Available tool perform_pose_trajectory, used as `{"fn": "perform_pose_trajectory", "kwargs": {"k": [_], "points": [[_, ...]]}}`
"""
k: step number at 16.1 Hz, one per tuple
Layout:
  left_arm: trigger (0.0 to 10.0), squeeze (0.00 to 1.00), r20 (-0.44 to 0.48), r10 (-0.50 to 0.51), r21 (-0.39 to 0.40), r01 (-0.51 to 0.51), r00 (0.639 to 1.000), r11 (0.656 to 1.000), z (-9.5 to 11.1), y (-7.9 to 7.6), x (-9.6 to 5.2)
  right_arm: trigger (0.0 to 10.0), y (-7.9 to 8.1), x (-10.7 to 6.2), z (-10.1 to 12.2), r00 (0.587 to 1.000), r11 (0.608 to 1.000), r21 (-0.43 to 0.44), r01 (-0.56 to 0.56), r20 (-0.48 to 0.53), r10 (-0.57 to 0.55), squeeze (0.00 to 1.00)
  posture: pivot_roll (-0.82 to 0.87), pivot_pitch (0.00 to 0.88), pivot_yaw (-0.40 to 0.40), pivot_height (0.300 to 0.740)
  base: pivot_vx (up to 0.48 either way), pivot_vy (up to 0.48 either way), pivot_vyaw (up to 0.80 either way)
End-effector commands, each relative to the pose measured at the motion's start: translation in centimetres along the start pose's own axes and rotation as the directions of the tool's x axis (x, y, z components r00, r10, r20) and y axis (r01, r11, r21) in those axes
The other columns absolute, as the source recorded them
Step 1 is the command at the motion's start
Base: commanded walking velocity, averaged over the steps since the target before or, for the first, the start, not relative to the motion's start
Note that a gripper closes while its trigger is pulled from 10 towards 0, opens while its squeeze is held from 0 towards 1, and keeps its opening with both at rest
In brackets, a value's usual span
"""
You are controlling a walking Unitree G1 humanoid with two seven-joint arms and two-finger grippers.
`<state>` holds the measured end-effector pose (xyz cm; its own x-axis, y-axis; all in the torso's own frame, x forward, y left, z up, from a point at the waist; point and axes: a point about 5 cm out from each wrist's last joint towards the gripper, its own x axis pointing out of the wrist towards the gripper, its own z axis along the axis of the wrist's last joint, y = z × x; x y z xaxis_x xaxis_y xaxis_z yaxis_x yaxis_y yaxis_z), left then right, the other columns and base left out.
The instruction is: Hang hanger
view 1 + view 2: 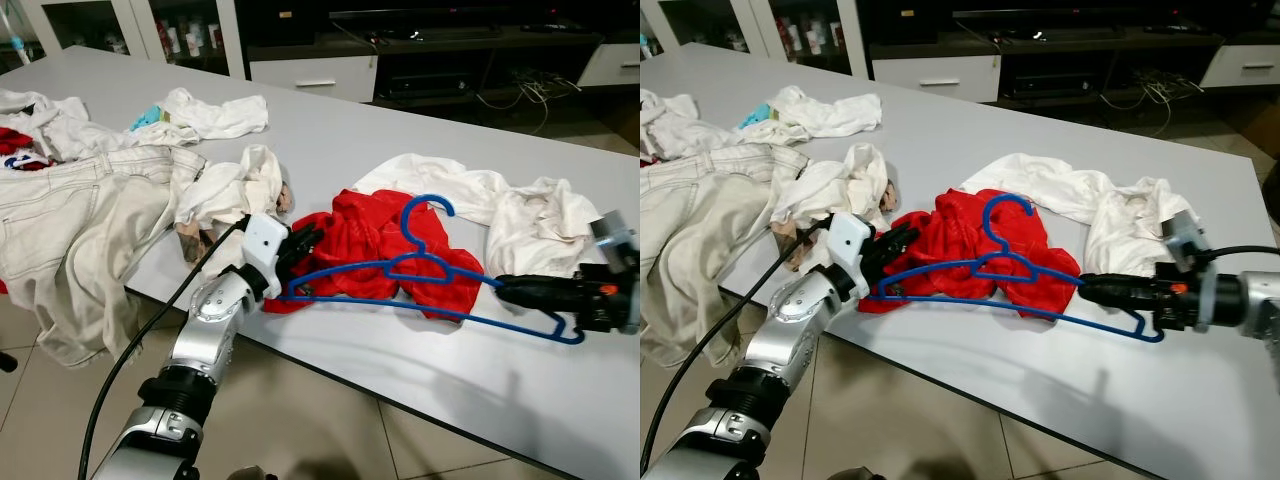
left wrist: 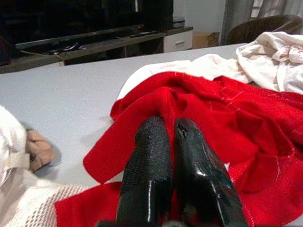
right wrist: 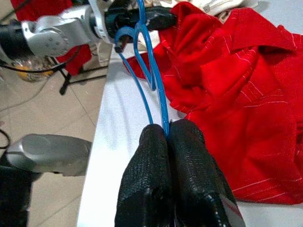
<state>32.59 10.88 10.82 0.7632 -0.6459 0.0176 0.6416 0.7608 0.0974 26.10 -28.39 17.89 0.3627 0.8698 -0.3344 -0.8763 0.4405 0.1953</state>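
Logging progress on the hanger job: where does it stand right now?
Done: the blue hanger is picked out, held up in front of the red garment on the grey table. In hand: the right gripper is shut on the hanger's end; the left gripper, fingers together, sits at the other end against the red cloth. Left: dressing the hanger and hanging it; the garment is not on it yet.
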Motion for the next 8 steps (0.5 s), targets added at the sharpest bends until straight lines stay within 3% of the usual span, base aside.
{"fn": "perform_pose_trajectory", "kwargs": {"k": [1,8], "points": [[10.0,0.00,0.004,-0.015,0.000,0.015,1.000,1.000,-0.03,-0.64,0.26,10.0,-0.24,1.00,0.83,1.000,0.999,-0.046,0.013,0.005,-0.013,0.00,-0.06,0.000,0.003,0.740,0.000,0.000,0.00],[10.0,0.00,0.003,-0.006,-0.001,0.006,1.000,1.000,-0.26,-0.71,0.04,10.0,-0.50,0.66,0.75,0.999,0.998,-0.048,0.036,-0.001,-0.036,0.00,-0.06,0.000,-0.003,0.740,0.000,0.000,0.00]]}}
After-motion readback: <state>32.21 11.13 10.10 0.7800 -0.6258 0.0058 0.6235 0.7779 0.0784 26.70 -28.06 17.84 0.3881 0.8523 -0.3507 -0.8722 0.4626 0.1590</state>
